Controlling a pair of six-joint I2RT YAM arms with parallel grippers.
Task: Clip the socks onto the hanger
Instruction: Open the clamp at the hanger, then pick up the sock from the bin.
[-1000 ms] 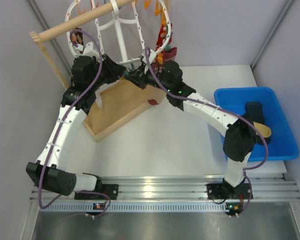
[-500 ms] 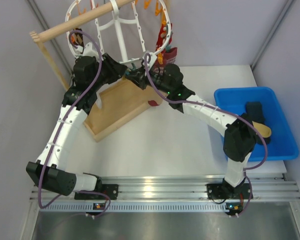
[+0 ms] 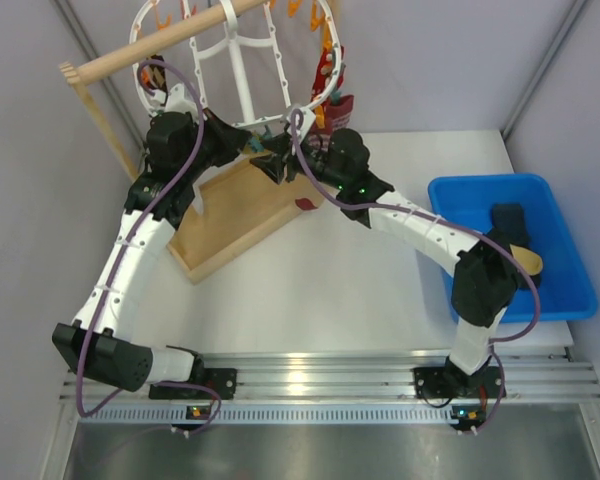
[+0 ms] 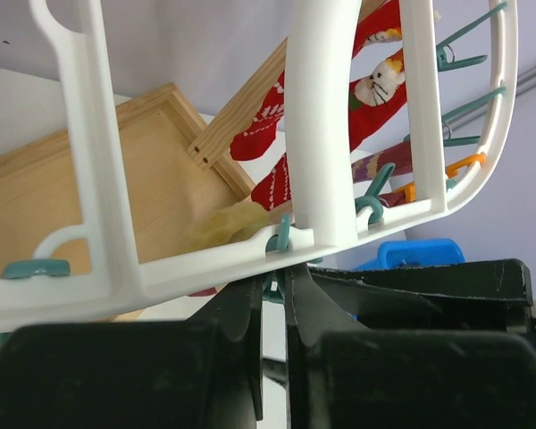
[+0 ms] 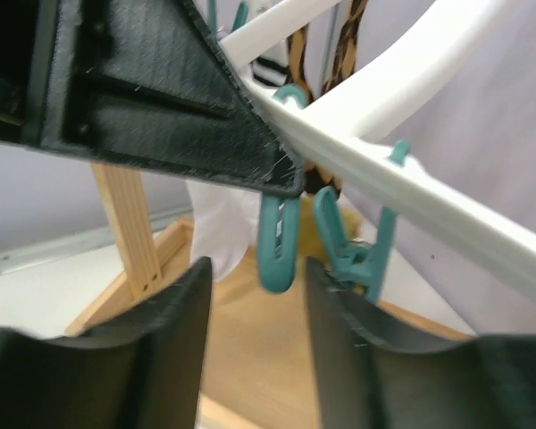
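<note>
The white hanger [image 3: 238, 60] hangs tilted from a wooden rod; its rim [image 4: 205, 264] crosses the left wrist view. My left gripper [image 3: 252, 148] [image 4: 274, 281] sits just under that rim, its jaws pinched on a teal clip [image 4: 281, 237]. My right gripper [image 3: 276, 160] [image 5: 256, 273] faces it, open, its fingers either side of the same teal clip [image 5: 277, 250] without touching it. A tan-yellow sock [image 4: 228, 223] and a white sock [image 5: 219, 223] hang right behind the clips. Red socks [image 4: 366, 89] hang further along. Whether the tan sock is clipped I cannot tell.
A wooden base tray [image 3: 230, 215] lies under both grippers, with the wooden rod [image 3: 150, 55] above. A blue bin [image 3: 450, 190] at the right holds a dark sock [image 3: 510, 220] and a tan sock [image 3: 528, 262]. Grey walls close in behind and beside.
My right gripper has opened. My left gripper closed on the teal clip. Both arms stayed near the hanger's lower rim.
</note>
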